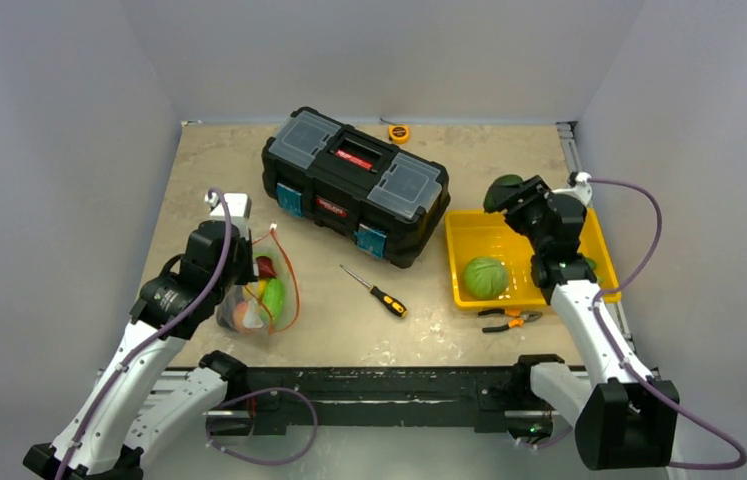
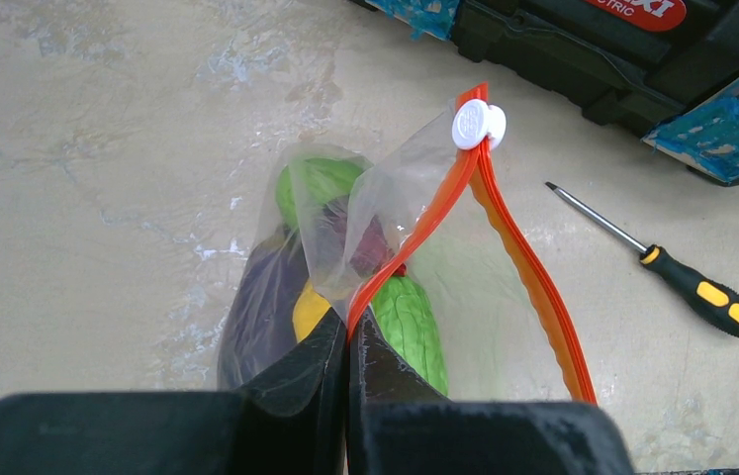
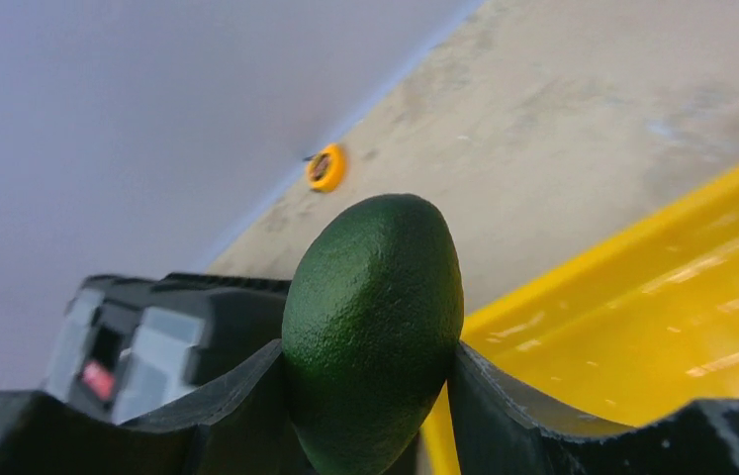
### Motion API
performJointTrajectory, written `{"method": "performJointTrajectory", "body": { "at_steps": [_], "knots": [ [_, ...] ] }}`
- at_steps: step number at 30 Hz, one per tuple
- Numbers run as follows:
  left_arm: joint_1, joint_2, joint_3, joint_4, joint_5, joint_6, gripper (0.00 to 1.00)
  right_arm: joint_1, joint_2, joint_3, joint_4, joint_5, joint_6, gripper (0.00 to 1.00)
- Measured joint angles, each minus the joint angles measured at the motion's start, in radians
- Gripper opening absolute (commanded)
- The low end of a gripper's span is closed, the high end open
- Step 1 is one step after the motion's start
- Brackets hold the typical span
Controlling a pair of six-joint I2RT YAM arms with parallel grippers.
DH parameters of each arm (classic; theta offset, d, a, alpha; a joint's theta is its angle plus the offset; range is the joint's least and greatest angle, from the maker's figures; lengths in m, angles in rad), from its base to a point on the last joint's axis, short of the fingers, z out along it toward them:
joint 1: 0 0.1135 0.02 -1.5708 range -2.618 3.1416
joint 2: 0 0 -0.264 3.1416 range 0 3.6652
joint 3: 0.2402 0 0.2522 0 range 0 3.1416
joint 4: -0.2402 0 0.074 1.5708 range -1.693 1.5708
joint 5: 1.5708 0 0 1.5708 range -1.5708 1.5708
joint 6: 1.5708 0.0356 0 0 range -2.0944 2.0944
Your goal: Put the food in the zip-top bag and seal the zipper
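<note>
The zip-top bag (image 2: 395, 188) is clear, and its zipper (image 2: 533, 287) is orange-red with a round white slider (image 2: 477, 125). Inside it are a dark purple eggplant (image 2: 261, 307), a yellow piece (image 2: 311, 309), a bright green piece (image 2: 415, 327) and a dark red piece (image 2: 370, 247). The dark green fruit (image 3: 373, 317) has tiny dots all over. The tray (image 1: 474, 235) is bright yellow. The cabbage (image 1: 486, 277) is pale green with lighter lines. The toolbox (image 1: 354, 185) is black with a red label and blue patches. The screwdriver (image 2: 701, 290) has a black handle with orange-yellow marks. The table (image 2: 98, 148) is sandy beige with pale blotches.
</note>
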Motion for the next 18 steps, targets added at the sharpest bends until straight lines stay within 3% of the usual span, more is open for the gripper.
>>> {"method": "performJointTrajectory", "body": {
  "at_steps": [5,13,18],
  "knots": [
    [0.0,0.0,0.0,0.0,0.0,0.0,0.0,0.082,0.009,0.051,0.062,-0.161,0.018,0.03],
    [0.0,0.0,0.0,0.0,0.0,0.0,0.0,0.571,0.026,0.232,0.126,-0.163,-0.106,0.04],
    [0.0,-0.003,0.0,0.0,0.0,0.0,0.0,0.813,0.182,0.351,0.18,-0.154,-0.205,0.05]
  ]
}}
